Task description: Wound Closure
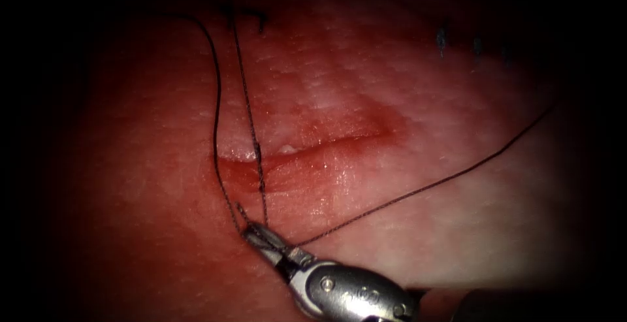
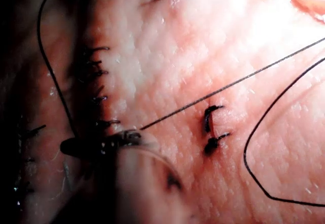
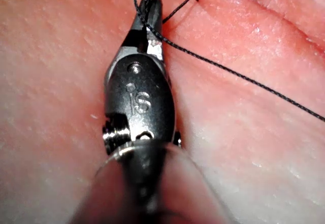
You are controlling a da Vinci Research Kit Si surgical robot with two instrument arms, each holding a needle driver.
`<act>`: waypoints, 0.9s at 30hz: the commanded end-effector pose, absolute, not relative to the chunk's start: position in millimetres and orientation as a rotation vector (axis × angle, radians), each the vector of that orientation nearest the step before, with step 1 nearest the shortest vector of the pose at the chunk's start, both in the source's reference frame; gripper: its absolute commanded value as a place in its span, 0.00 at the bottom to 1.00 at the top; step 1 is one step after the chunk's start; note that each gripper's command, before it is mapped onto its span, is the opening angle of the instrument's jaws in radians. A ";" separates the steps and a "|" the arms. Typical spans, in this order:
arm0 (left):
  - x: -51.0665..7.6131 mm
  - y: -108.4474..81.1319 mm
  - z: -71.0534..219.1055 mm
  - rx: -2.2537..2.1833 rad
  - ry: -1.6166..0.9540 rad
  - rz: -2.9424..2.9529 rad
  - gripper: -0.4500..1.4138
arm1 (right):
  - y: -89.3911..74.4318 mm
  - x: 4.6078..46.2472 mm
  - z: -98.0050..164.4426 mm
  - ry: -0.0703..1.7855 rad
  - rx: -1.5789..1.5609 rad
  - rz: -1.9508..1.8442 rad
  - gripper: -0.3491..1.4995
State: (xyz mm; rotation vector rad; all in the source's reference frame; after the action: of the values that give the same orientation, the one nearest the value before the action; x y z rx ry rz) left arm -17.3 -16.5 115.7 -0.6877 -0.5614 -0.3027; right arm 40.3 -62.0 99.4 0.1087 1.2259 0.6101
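Note:
In the endoscope view the right tool (image 1: pixel 257 234) comes up from below the cut (image 1: pixel 313 145) in the tissue (image 1: pixel 457 217), its jaws shut on the thread (image 1: pixel 250 116). Two strands rise from the jaws across the cut's left end and on past a dark stitch (image 1: pixel 260 18) above. A third strand (image 1: pixel 431 188) runs off to the right. In the right wrist view the right tool (image 3: pixel 151 8) pinches the thread (image 3: pixel 228 69) at its tips. In the left wrist view the left tool (image 2: pixel 86 145) is a dark shape lying on the tissue, shut on the thread (image 2: pixel 228 85), which runs taut away from it.
Red fluid wets the tissue around the cut. Small blue marks (image 1: pixel 441 40) dot the tissue above and right of the cut. The left wrist view has dark stitches (image 2: pixel 210 127), a row of short thread ends (image 2: pixel 99 74) and a slack loop of thread (image 2: pixel 254 173).

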 end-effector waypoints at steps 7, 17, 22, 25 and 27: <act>-19.4 -19.3 112.4 -0.598 -0.719 -0.285 0.00 | -60.6 41.3 97.2 1.330 0.152 0.580 0.81; -21.2 -23.5 106.2 -0.522 -0.822 -0.294 0.00 | -66.3 43.1 90.6 1.346 0.211 0.503 0.91; -22.3 -26.9 101.0 -0.453 -0.912 -0.317 0.00 | -69.6 42.1 86.0 1.243 0.324 0.371 0.89; -22.9 -27.8 98.6 -0.427 -0.945 -0.328 0.00 | -69.2 40.1 85.6 1.265 0.292 0.240 0.89; -23.1 -28.2 98.0 -0.415 -0.954 -0.329 0.00 | -68.6 39.1 85.7 1.264 0.271 0.169 0.89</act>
State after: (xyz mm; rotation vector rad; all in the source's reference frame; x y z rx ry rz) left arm -22.9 -28.3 96.7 -0.3997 -0.9699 -0.3236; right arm 37.9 -67.8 85.3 0.2604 1.2492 0.0911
